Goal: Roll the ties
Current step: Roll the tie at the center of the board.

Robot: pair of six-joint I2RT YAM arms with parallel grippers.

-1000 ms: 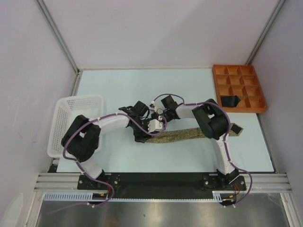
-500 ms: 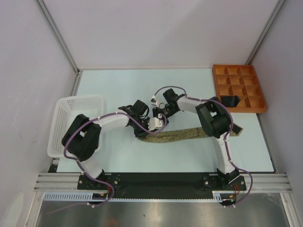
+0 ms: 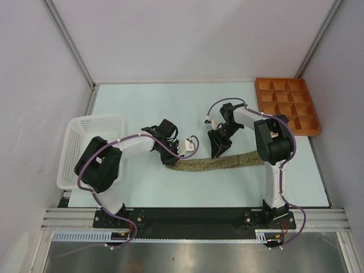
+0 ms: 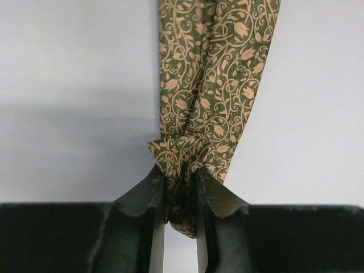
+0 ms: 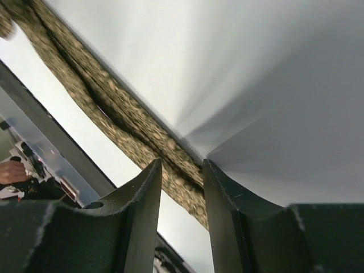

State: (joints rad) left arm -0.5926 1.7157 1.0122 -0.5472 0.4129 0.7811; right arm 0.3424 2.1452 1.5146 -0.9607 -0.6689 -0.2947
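Note:
The olive-tan patterned tie (image 3: pixel 222 163) lies flat across the table in front of both arms. My left gripper (image 3: pixel 170 160) is shut on its bunched left end; the left wrist view shows the fabric (image 4: pixel 210 85) pinched between my fingers (image 4: pixel 181 193). My right gripper (image 3: pixel 218 150) hangs open just above the middle of the tie. In the right wrist view the tie (image 5: pixel 114 114) runs across behind the gap of the open gripper (image 5: pixel 181 165), which touches nothing. The black tie is hidden behind my right arm.
An orange compartment tray (image 3: pixel 287 91) stands at the back right. A white mesh basket (image 3: pixel 96 118) stands at the left edge. The right arm's elbow (image 3: pixel 276 139) reaches over the tie's right end and the tray's near edge.
My right gripper has moved right, away from the left gripper, and now points down over the tie's middle. The left gripper has shut on the tie's end.

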